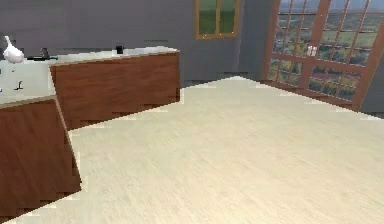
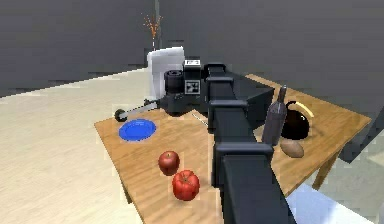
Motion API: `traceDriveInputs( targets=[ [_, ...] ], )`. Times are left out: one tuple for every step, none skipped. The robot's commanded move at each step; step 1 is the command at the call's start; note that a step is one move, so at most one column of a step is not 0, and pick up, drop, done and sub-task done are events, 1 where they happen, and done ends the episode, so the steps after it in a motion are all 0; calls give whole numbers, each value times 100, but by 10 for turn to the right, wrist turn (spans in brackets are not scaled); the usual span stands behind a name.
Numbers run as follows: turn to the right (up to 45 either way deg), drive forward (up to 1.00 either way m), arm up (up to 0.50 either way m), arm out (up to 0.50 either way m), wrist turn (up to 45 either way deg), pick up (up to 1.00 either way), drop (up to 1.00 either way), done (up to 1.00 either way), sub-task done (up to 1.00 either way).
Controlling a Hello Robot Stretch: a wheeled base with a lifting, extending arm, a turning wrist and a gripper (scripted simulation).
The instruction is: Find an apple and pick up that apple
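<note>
Tomato [image 2: 185,185] is located nearest, by the table [image 2: 335,125] edge, with the apple [image 2: 169,161] just beside it, both left of the arm bar [image 2: 235,150]. Farther out a blue plate [image 2: 138,129] is laid. Beyond it the gripper [image 2: 140,106] is extended; whether anything is held cannot be told. If one fruit is nudged on approach, either may be rolled off the edge
</note>
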Motion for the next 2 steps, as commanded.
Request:
traceDriveInputs(
  targets=[
    [0, 0, 0, 0, 270, 0, 0, 0, 0],
    [0, 0, -30, 0, 0, 0, 0, 0, 0]
  ],
)
